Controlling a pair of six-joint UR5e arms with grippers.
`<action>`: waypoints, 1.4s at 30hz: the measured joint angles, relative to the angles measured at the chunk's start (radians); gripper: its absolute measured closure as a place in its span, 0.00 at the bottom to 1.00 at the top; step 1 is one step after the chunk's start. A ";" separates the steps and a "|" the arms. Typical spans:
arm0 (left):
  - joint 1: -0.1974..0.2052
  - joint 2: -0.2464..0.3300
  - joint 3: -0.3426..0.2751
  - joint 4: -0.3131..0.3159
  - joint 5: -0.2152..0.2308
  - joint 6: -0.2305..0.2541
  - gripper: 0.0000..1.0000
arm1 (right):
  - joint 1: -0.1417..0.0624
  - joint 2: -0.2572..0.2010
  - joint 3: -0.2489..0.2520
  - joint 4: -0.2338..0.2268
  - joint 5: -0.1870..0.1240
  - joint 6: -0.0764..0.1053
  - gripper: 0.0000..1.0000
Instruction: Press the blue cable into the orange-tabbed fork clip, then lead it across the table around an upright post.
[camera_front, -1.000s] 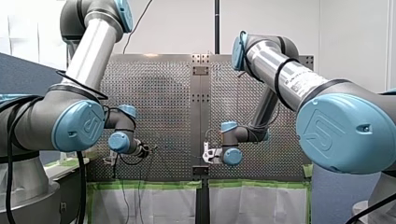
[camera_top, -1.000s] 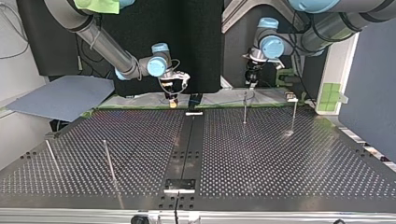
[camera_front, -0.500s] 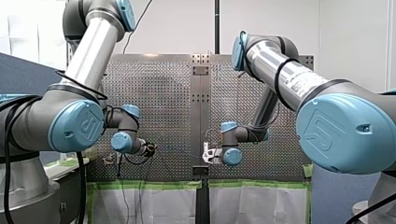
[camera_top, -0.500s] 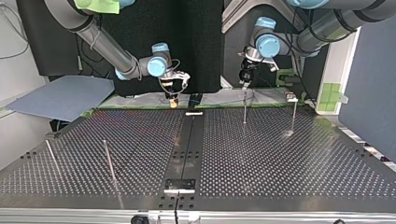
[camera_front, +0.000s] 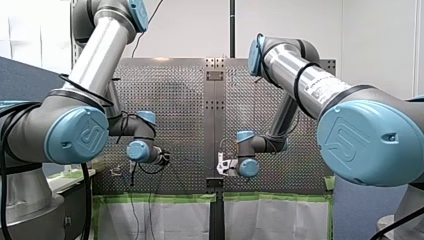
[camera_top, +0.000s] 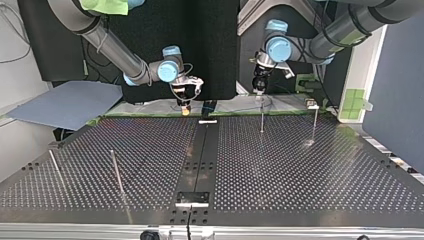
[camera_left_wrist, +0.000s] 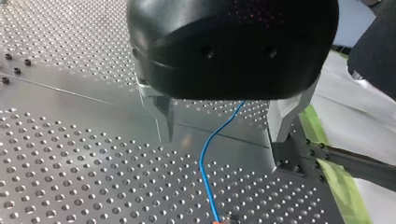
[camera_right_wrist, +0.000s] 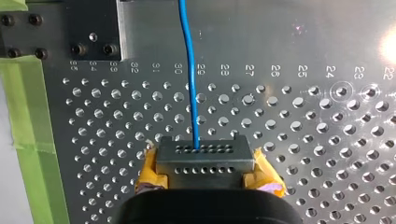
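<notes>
right gripper (camera_right_wrist: 205, 161) is clamped on the boxy tip at the end of the blue cable (camera_right_wrist: 190, 70). yellow pads (camera_right_wrist: 149, 172) sit either side of a boxy metal tip with two rows of tiny holes, and the cable comes straight out of it and runs ahead over the perforated table (camera_right_wrist: 303, 121). cable is thin, smooth and round. table is shiny metal with a regular grid of holes and numbers printed along one row. a strip of green tape (camera_right_wrist: 28, 116) runs down its edge beside the gripper.

left gripper (camera_left_wrist: 223, 135) has its fingers (camera_left_wrist: 161, 112) wide apart and holds nothing. they're bare metal, blocky and tapering, under a rounded black housing (camera_left_wrist: 233, 46). the cable passes between them in a loose curve without touching either. it heads toward a speck of orange (camera_left_wrist: 223, 222) that's too cut off to say what it is.

in the top view the left gripper hangs over the table's far edge near a thin upright metal post (camera_top: 262, 117), and the right gripper sits low at the middle of that edge.
</notes>
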 joint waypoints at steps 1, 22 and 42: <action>-0.005 0.000 0.001 0.003 -0.006 -0.005 0.00 | 0.000 0.000 0.000 0.000 0.000 0.000 1.00; -0.065 -0.050 0.054 0.044 -0.122 -0.042 0.00 | 0.001 0.002 0.000 0.001 0.000 0.000 1.00; -0.113 -0.101 0.145 0.041 -0.188 -0.049 0.00 | 0.004 0.004 0.000 0.006 -0.001 -0.002 1.00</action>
